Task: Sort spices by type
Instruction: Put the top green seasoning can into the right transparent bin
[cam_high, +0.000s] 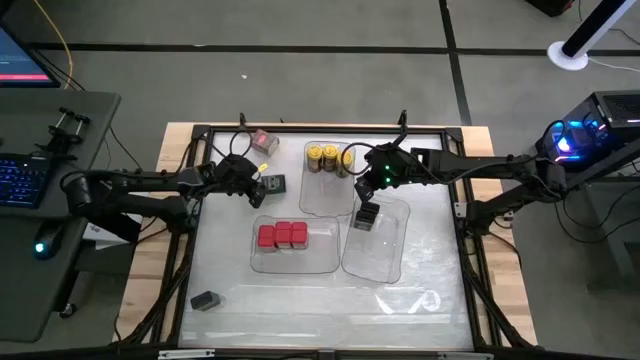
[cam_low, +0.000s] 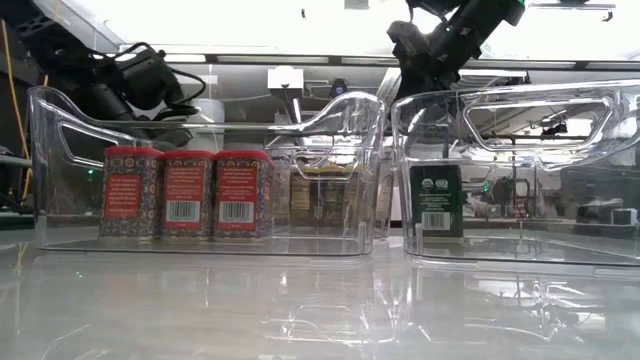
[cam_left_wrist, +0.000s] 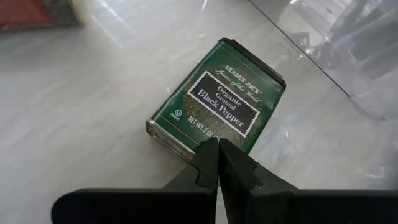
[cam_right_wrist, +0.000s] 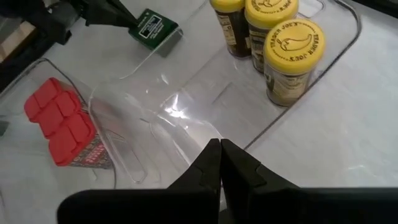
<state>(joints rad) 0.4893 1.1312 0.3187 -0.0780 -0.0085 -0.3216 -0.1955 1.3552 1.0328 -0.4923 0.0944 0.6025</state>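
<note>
Now left pincer (cam_left_wrist: 217, 163) closed, beside pepper tin (cam_left_wrist: 217, 99) edge.

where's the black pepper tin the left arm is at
In the high view the pepper tin lies flat on the table's left half, just ahead of the left gripper, left of the yellow jars' tray.

Overhead camera looks straight down on the whole table (cam_high: 430, 280). Low camera sits at tabletop level, facing across. Left wrist camera hangs close over the black pepper tin (cam_left_wrist: 217, 102), also seen by the right wrist camera.
</note>
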